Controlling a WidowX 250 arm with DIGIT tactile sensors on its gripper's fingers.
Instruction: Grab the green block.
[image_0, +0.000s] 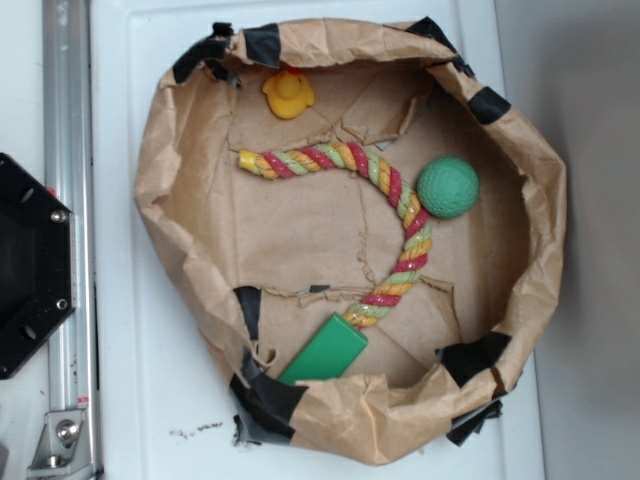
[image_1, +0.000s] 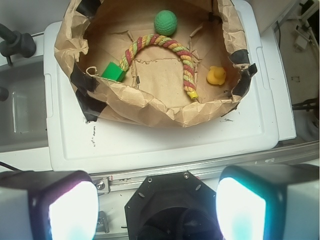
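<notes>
green block (image_0: 324, 352) lies in paper bag (image_0: 520, 150), touching rope (image_0: 400, 215) | no readable writing | gripper (image_1: 155, 207) fingers apart, empty

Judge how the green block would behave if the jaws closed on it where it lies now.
The green block looks like a rigid slab with smooth faces, so it may slip under a light grip. Flat sides make rolling unlikely. One end sits under the paper wall and the rope toy touches the other, so lifting may drag both.
</notes>
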